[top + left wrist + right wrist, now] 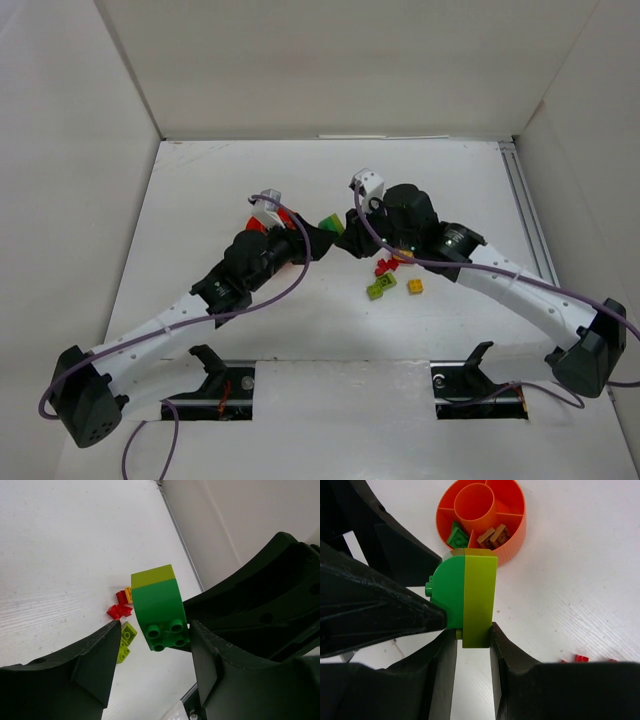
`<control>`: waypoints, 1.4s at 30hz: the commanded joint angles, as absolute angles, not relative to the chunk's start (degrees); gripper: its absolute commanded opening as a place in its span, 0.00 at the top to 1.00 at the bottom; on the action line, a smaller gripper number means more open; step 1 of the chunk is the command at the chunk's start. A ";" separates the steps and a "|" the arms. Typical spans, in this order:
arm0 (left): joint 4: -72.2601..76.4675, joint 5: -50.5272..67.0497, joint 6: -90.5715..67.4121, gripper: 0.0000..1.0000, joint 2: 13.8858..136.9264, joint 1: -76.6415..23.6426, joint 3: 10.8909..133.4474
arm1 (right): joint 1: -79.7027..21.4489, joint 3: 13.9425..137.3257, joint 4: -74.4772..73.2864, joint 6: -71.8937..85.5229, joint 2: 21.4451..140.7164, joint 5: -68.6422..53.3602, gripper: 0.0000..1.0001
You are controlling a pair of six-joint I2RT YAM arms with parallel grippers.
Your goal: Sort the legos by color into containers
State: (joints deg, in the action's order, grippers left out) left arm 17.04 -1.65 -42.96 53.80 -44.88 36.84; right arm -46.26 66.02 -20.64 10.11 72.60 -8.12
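Observation:
My right gripper (474, 632) is shut on a lime brick (480, 595) that is stuck to a green brick (447, 592), and holds the pair above the table. My left gripper (155, 630) is open. Its fingers straddle the green brick (157, 605), and one fingertip (427, 617) touches it. Both grippers meet at mid-table, left gripper (318, 238) facing right gripper (345, 232). The orange-red divided bowl (515, 535) holds a green brick (456, 537) and brown bricks (494, 535). It is mostly hidden behind my left arm in the top view (257, 224).
Loose bricks lie on the table right of centre: red ones (385, 265), two lime ones (380, 288) and two yellow ones (414, 286). White walls enclose the table on three sides. A metal rail (525, 210) runs along the right edge.

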 commanded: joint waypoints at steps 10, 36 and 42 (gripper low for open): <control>21.53 -0.53 -42.89 0.55 56.07 -44.74 38.41 | -48.25 71.02 -18.72 10.81 73.74 -5.20 0.98; 0.81 -3.15 -46.67 0.98 44.91 -44.74 36.91 | -33.13 76.03 -25.75 14.25 77.00 12.83 1.00; -17.20 -27.04 -51.33 0.98 55.44 -43.51 46.57 | -33.13 71.73 -23.48 10.81 75.15 9.40 1.00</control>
